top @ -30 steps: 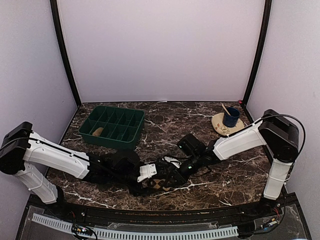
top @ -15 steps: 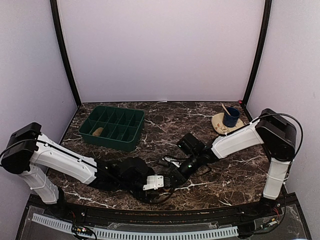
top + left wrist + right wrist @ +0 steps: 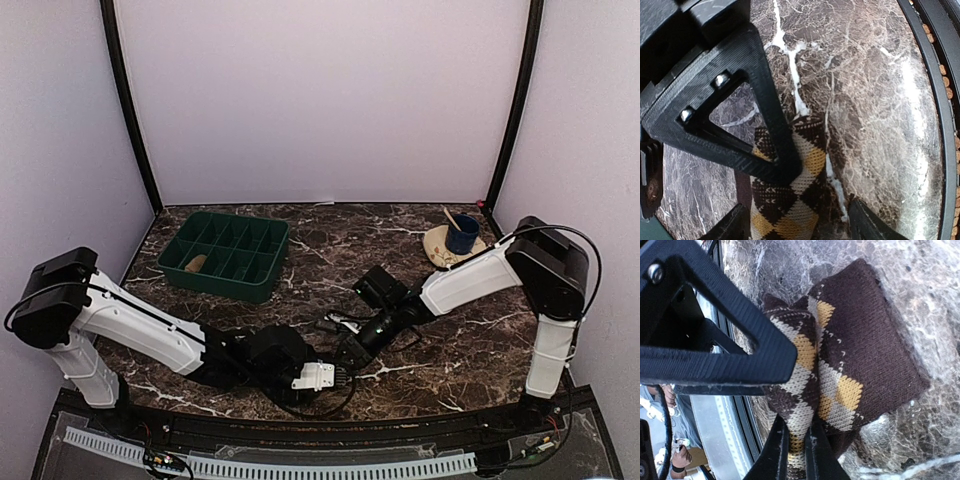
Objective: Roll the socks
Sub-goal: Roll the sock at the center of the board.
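Both grippers (image 3: 338,372) low, near together.
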